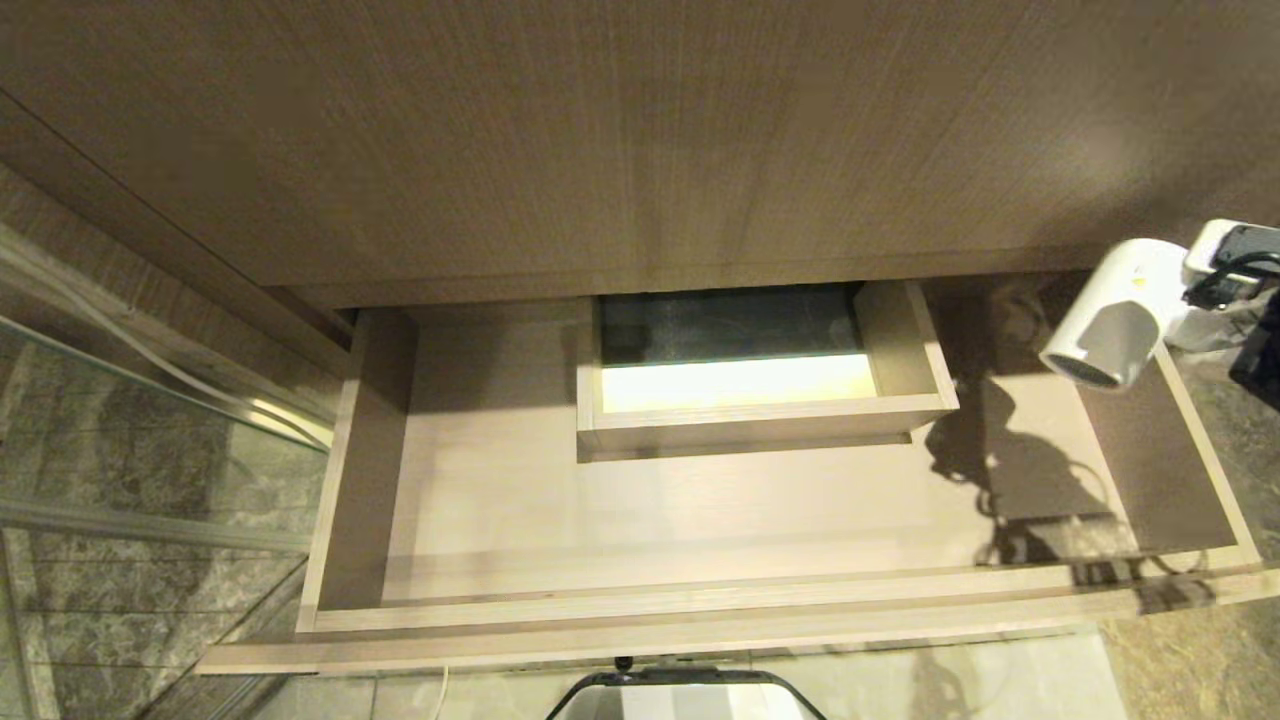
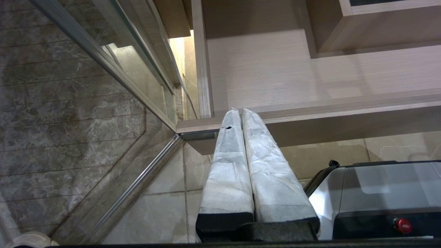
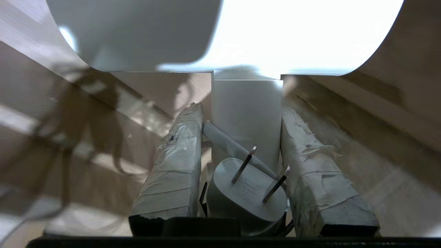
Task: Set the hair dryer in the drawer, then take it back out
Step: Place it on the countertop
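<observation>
The drawer (image 1: 700, 520) stands pulled out, its light wood floor bare. The white hair dryer (image 1: 1115, 325) hangs in the air above the drawer's right end, barrel mouth pointing down towards the left. My right gripper (image 1: 1188, 298) holds it from the right. In the right wrist view the dryer's handle (image 3: 246, 113) sits clamped in the right gripper (image 3: 242, 110), with the barrel (image 3: 241, 34) beyond and the white plug (image 3: 246, 193) and cord wedged between the fingers. My left gripper (image 2: 240, 112) is shut and empty, parked below the drawer's front left corner.
A boxed cut-out (image 1: 760, 420) rises at the drawer's mid-back. The cabinet front (image 1: 600, 150) overhangs behind. A glass partition (image 1: 150, 480) with a metal frame stands to the left. My base (image 1: 690, 695) is just before the drawer front.
</observation>
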Motion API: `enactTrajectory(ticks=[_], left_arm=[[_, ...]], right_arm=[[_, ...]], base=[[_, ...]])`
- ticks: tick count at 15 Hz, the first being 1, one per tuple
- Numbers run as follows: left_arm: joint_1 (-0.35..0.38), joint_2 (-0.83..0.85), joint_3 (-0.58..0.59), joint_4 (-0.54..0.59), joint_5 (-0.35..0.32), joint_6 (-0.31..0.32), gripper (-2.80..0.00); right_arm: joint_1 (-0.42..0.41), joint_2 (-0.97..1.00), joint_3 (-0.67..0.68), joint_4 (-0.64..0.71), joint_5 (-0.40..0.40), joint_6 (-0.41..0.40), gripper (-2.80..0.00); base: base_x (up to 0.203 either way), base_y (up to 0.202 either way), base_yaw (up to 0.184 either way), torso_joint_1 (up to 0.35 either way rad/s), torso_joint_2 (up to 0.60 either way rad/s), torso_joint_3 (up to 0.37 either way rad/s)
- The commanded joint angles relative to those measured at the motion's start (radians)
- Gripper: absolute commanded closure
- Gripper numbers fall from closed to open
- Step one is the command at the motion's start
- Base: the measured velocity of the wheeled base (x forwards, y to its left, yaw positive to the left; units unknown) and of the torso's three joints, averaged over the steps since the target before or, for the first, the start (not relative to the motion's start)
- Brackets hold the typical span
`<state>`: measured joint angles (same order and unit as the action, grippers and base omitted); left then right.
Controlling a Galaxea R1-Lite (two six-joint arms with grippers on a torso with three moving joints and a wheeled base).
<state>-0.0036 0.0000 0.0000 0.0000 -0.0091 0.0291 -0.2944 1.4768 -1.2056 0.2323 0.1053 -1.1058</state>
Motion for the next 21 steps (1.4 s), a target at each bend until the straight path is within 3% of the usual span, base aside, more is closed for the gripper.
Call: enactTrajectory(ticks=[1, 8, 12, 17, 21], left_arm=[[0.001, 0.0, 0.001, 0.0, 0.0, 0.0, 0.0], [0.001, 0.0, 0.002, 0.0, 0.0, 0.0, 0.0], [0.001, 0.0, 0.0, 0.0, 0.0, 0.0, 0.0], [0.001, 0.0, 0.001, 0.0, 0.0, 0.0, 0.0], [0.001, 0.0, 0.002, 0.0, 0.0, 0.0, 0.0]], right_arm=[[-0.004, -0.211, 0.077, -0.002, 0.002, 0.032, 0.0], [-0.013, -0.617, 0.229, 0.009, 0.001, 0.252, 0.0], [-0.014, -0.829, 0.32, 0.009, 0.007, 0.401, 0.0], [-0.015, -0.885, 0.33, -0.015, 0.008, 0.412, 0.0], [-0.026, -0.889, 0.333, -0.071, 0.008, 0.448, 0.0]], base=[[0.0, 0.0, 0.0, 0.0, 0.0, 0.0], [0.0, 0.0, 0.0, 0.002, 0.0, -0.004], [0.0, 0.0, 0.0, 0.211, -0.37, -0.128], [0.0, 0.0, 0.0, 0.135, -0.48, -0.21], [0.0, 0.0, 0.0, 0.424, -0.49, -0.231]])
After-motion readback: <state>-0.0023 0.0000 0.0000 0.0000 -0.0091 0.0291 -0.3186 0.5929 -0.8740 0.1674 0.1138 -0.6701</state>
